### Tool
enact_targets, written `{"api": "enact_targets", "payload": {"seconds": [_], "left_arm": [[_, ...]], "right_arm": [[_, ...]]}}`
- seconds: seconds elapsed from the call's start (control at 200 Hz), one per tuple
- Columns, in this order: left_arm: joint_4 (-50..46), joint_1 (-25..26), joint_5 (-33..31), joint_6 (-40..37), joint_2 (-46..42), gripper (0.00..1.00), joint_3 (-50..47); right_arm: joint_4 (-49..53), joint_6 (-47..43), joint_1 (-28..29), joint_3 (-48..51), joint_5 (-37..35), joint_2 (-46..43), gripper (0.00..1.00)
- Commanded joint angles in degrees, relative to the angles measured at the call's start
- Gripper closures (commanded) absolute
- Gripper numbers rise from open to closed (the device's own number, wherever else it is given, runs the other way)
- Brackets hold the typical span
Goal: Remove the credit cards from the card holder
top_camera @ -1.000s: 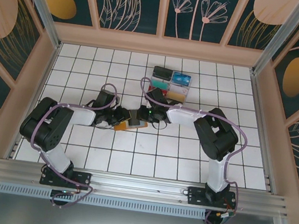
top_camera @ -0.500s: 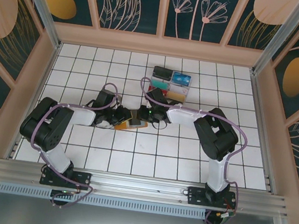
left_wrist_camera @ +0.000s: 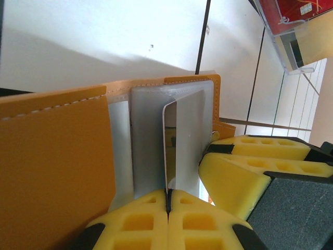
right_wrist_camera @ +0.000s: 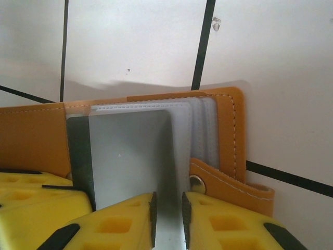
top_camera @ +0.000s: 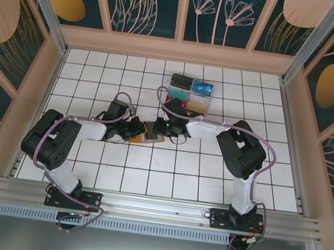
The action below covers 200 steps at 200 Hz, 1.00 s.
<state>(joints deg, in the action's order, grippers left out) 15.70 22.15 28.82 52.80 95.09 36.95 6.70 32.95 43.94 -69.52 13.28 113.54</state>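
The tan-orange card holder lies open on the white tiles between my two grippers. In the left wrist view its leather cover and grey sleeves fill the left side. A dark, glossy credit card stands partway out of a sleeve. My left gripper is shut on that card's near edge. The right wrist view shows the card's face in front of the sleeves and the holder's snap tab. My right gripper is part open at the grey sleeve pages with a narrow gap between its pads. Both grippers meet at the holder.
A clear tray with black, blue, red and gold card stacks stands just behind the holder; its red stack shows in the left wrist view. The right gripper's yellow fingers crowd the left one. Wooden walls ring the tiled floor.
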Motion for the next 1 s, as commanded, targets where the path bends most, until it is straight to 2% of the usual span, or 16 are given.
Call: {"api": "enact_targets", "payload": {"seconds": [0.0, 0.31, 0.551, 0.661, 0.766, 0.866, 0.996], "left_arm": [[-4.19, 0.18, -3.09, -2.38, -2.00, 1.00, -0.68], [-12.78, -0.04, -7.46, -6.41, -9.04, 1.00, -1.27], [-21.07, -1.53, -9.80, -9.83, -17.91, 1.00, 1.33], [-24.58, -2.80, -10.54, -11.12, -21.81, 1.00, 3.26], [-23.67, -3.44, -8.95, -10.43, -25.54, 1.00, 3.74], [-18.60, -3.52, -4.83, -7.36, -27.69, 1.00, 3.17], [-7.12, -3.46, 1.83, -0.52, -28.91, 1.00, 1.17]], "right_arm": [[4.38, 0.09, -0.15, 0.59, -2.55, 2.62, 0.75], [2.53, 0.52, -0.68, 1.40, -1.46, 1.18, 0.75], [-5.14, 0.18, -1.99, 1.40, 6.76, -2.98, 0.70], [-11.15, 0.66, -3.43, 2.54, 11.76, -7.57, 0.61], [-17.89, 1.47, -5.61, 4.84, 17.23, -12.09, 0.49], [-25.71, 3.71, -7.87, 7.77, 24.83, -14.62, 0.37], [-35.99, 8.81, -10.07, 10.53, 34.40, -15.24, 0.30]]}}
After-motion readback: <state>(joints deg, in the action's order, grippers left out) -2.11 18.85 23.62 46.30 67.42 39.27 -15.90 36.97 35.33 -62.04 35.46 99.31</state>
